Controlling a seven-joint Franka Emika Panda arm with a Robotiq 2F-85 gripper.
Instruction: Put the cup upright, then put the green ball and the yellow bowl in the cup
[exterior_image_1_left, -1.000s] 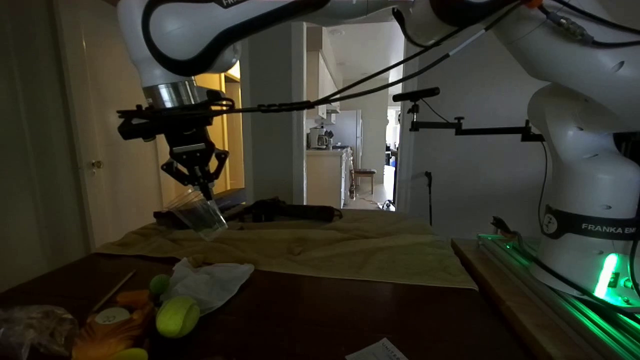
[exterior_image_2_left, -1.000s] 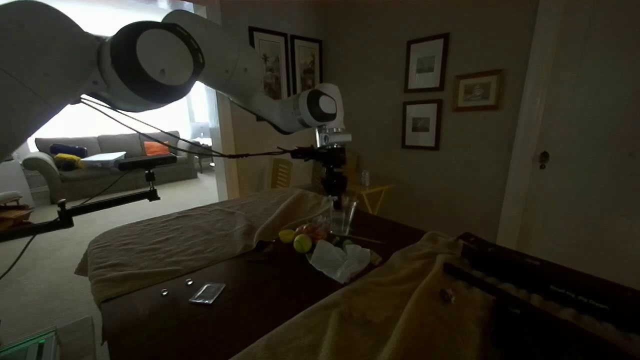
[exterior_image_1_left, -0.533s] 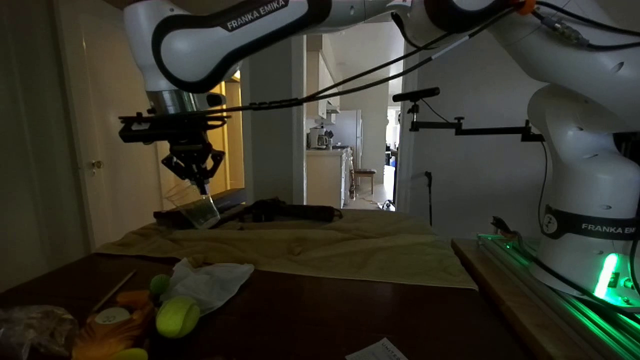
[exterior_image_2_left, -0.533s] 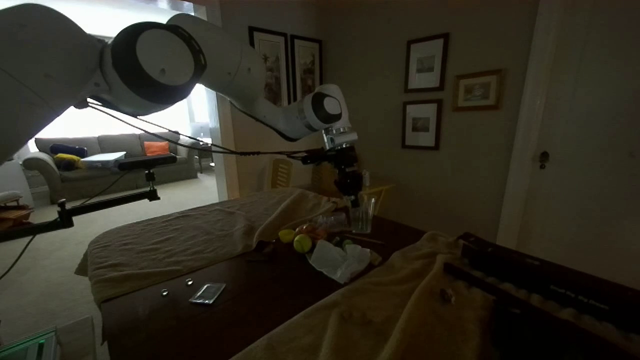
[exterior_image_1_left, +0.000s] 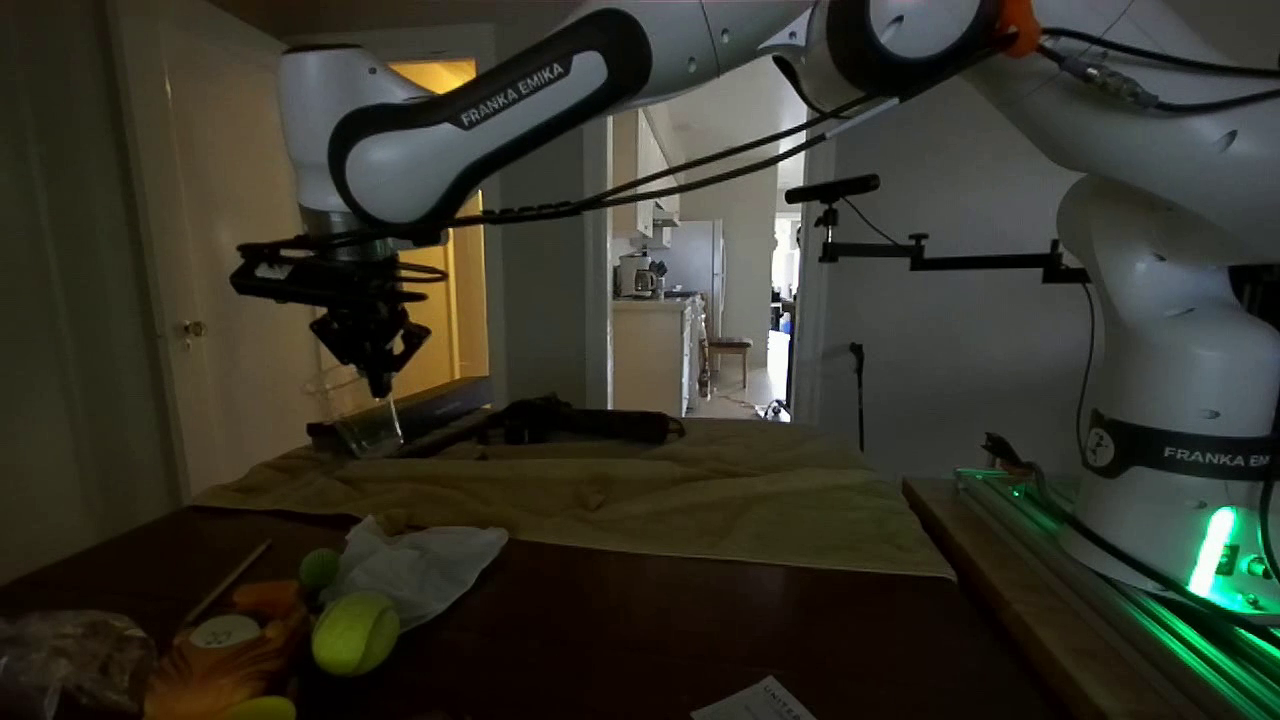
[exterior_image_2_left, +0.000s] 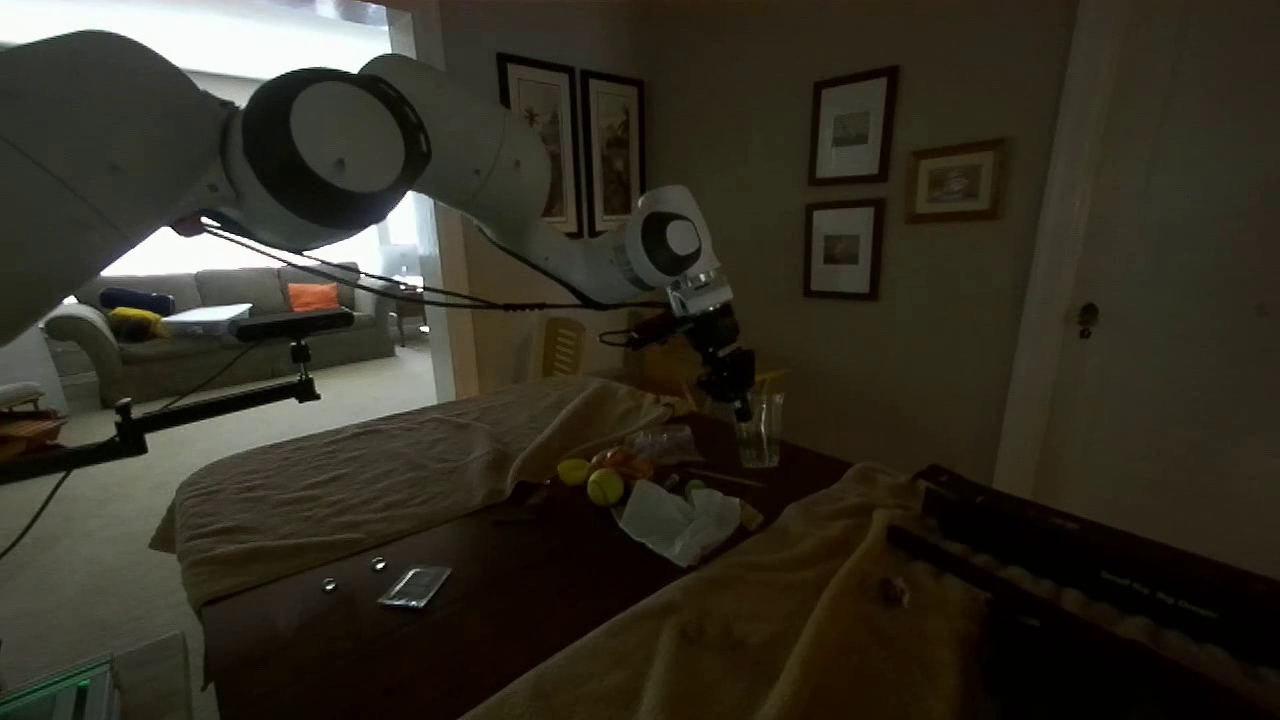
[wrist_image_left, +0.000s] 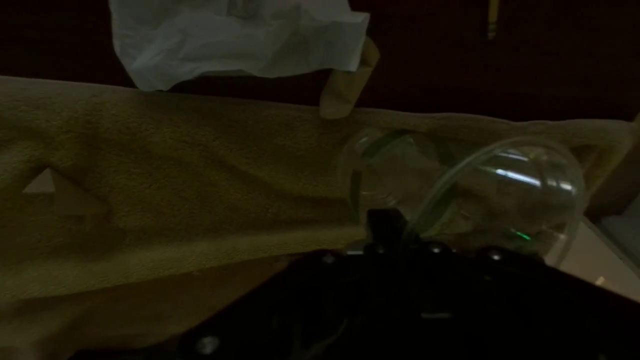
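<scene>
1. One clear plastic cup (exterior_image_1_left: 370, 430) tops our bill, tilted, its mouth toward the upper left in an exterior view; in the wrist view we see it against a tan cloth (wrist_image_left: 175, 165). Whether its base touches anything, we cannot tell.
2. Right at its wall, our gripper (exterior_image_1_left: 380, 388): jaws together, clamped on the cup!
3. Well apart from it, on the dark table (exterior_image_1_left: 650, 640), we spot the yellow-green ball (exterior_image_1_left: 356, 634), just beside a white sheet (exterior_image_1_left: 430, 575).
4. Close by that sheet, too, we have a smaller green ball (exterior_image_1_left: 318, 568).
5. And the yellow bowl (exterior_image_2_left: 573, 472)? We find it near the yellow-green ball in an exterior view.
6. Beside these, an orange object (exterior_image_1_left: 215, 675) wears a round white label (exterior_image_1_left: 225, 631); near it, a pencil (exterior_image_1_left: 228, 582) and some crumpled clear plastic (exterior_image_1_left: 75, 655).
7. Farther out, we catch a printed white card (exterior_image_1_left: 757, 700) and, well beyond the table, a sofa (exterior_image_2_left: 235, 284) with an orange cushion (exterior_image_2_left: 313, 297).
</scene>
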